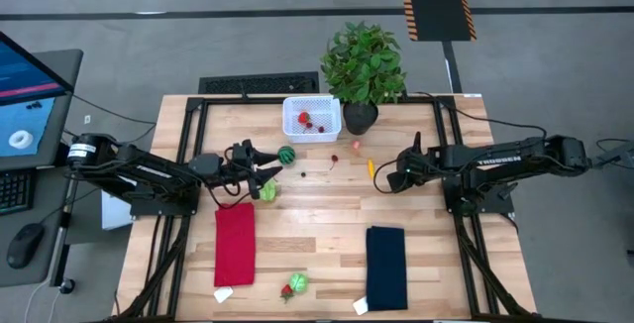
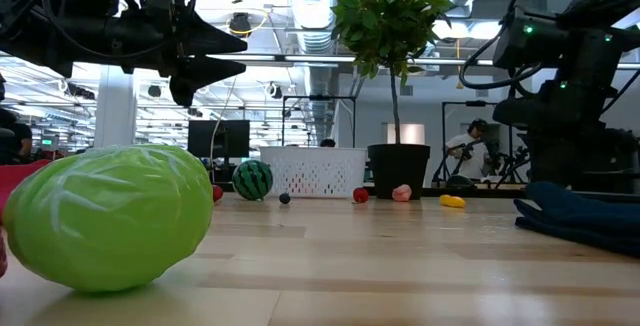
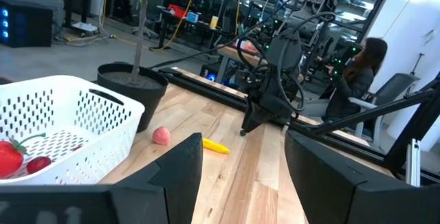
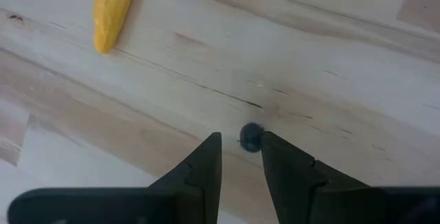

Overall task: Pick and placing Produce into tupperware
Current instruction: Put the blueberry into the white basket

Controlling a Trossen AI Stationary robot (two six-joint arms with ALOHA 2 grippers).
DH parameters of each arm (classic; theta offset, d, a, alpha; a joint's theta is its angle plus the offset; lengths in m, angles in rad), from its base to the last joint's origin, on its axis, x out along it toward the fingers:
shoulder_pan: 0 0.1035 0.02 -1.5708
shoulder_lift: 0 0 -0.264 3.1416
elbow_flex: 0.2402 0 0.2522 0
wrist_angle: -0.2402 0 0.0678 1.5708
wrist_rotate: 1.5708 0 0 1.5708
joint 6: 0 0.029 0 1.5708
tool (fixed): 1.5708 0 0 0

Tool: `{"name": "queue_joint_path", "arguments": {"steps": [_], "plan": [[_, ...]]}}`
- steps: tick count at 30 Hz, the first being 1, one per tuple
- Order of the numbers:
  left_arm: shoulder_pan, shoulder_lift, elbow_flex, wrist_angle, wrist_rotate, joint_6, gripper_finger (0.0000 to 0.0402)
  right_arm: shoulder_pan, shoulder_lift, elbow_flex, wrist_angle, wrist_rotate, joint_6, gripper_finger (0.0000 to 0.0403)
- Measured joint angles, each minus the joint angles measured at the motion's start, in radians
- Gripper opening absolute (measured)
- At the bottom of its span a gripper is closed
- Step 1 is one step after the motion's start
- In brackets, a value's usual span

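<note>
Seen from above: a wooden tabletop [image 1: 317, 214] with a white tupperware basket [image 1: 311, 118] at the far edge, just beside a black-potted plant [image 1: 363, 65]. Inside the basket, a few red pieces of produce [image 1: 305, 119]. Scattered on the wood nearby: a striped watermelon ball [image 1: 286, 154], a red fruit [image 1: 334, 159], a pink piece [image 1: 356, 146], a yellow piece [image 1: 370, 166] and a small dark berry [image 1: 303, 173]. Toward the near edge, a green-and-red piece [image 1: 294, 285] between a red cloth [image 1: 235, 245] and a dark blue cloth [image 1: 386, 267].

Left gripper [image 1: 269, 167] raised above the tabletop just beside the watermelon ball, fingers parted and empty, with a pale green vegetable [image 1: 267, 191] below its near side.

Right gripper [image 1: 382, 180] lowered near the yellow piece, fingers a narrow gap apart and holding nothing; a small blue ball [image 4: 251, 137] lying on the wood just beyond the fingertips in the right wrist view.

From table height, a big green cabbage [image 2: 105, 216] filling the foreground; a seated person [image 3: 357, 69] in the room beyond.
</note>
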Motion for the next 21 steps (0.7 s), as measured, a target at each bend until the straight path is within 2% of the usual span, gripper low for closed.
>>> {"name": "queue_joint_path", "arguments": {"steps": [6,16,21], "plan": [[0.0,0.0,0.0,0.0,0.0,-0.001,0.0196,0.0,0.006,0.0,-0.009,0.0,0.011,0.0127],[0.0,0.0,0.0,0.0,0.001,-0.002,0.0196,0.0,0.127,0.005,0.017,0.003,-0.007,0.0127],[0.0,0.0,0.0,-0.003,0.006,-0.002,0.0196,0.0,0.125,0.003,0.017,0.003,-0.007,0.0127]]}}
